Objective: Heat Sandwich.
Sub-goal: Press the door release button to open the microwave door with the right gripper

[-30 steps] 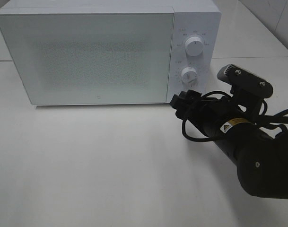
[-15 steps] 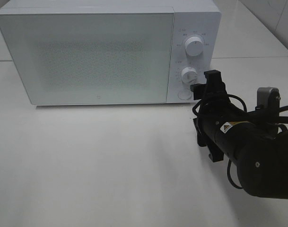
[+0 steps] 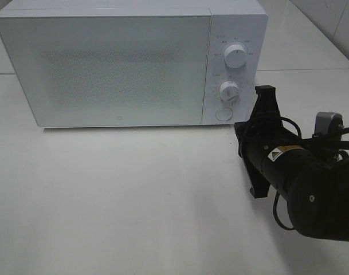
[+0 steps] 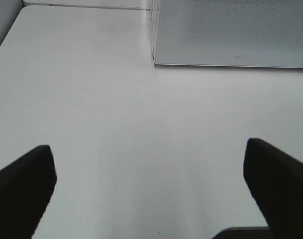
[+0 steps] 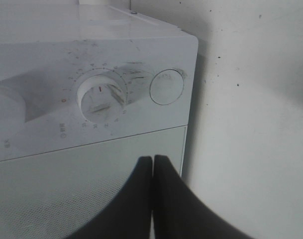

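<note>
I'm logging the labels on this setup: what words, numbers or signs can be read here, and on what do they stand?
No text reads clearly enough to quote.
Lower knob: ring of digits around it, too blurred.
Upper knob: marks around it, too small.
Microwave door: tiny mark at its lower edge, unreadable.
Right arm: white label with a yellow warning triangle, print too small.
</note>
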